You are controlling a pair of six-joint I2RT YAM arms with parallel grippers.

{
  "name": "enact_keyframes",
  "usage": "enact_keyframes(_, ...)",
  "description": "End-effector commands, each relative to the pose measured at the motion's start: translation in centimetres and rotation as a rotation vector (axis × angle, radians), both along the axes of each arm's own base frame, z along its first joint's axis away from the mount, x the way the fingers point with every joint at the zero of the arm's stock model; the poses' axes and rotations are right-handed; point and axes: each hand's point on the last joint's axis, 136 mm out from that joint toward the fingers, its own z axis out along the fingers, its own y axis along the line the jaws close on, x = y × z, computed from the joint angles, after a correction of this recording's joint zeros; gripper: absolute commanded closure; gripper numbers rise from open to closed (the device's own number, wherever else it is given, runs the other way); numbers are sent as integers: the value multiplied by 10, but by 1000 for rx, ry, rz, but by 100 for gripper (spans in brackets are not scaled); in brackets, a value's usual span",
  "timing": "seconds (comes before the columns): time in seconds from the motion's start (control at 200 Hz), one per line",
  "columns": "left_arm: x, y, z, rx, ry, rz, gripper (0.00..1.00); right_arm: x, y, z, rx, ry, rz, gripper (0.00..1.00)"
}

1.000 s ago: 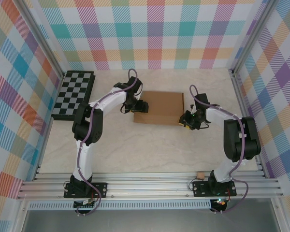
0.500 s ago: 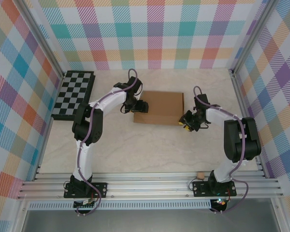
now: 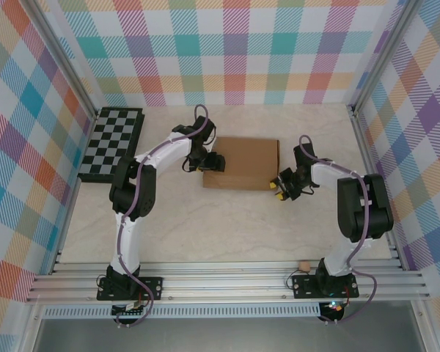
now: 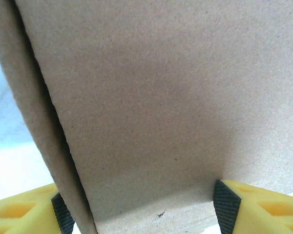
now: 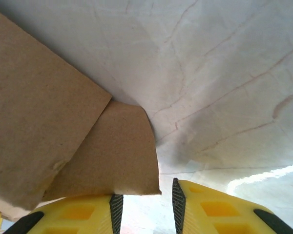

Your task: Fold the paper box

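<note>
Brown cardboard sits in the middle of the top view: the paper box lies as a shallow rectangle on the pale, veined table. A lighter strip runs along its lower edge. The black-and-grey chessboard lies at the left of the frame by the plaid wall, well apart from the box. A tiny cardboard scrap rests low in the frame, near the right arm's base.

The left gripper is at the box's left edge, over its lower left corner. In the left wrist view the box takes up nearly the whole frame, with a dark fold line slanting down the left side. The left gripper has its jaws spread wide. One yellow finger is at the lower left and the other at the lower right, and the cardboard runs on past the right one only. Nothing is pinched between the black pads; whether they press on the board I cannot tell.

The right gripper is just beside the box's lower right corner. In the right wrist view the box fills the left of the frame, and a rounded flap juts from under it towards the bottom centre. The right gripper shows a narrow gap with pale table in it. The flap's corner reaches the mouth of that gap, above the finger at lower left, but it is not clamped.
</note>
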Motion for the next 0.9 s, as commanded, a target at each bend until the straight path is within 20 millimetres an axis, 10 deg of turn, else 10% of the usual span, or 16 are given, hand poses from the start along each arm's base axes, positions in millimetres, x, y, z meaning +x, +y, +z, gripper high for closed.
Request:
enact_keyframes(0.0,-12,26,-38,95,102,19,26,16,-20,-32,-122,-6,-1,66)
enact_keyframes(0.155,-13,25,-35,92,102,20,26,56,-15,8,-161,-263,160,66)
enact_keyframes(0.42,-10,31,-31,114,88,36,26,11,-45,58,-338,-230,308,65)
enact_keyframes(0.895,-11,29,-25,102,88,41,26,66,-2,49,-192,-580,544,57)
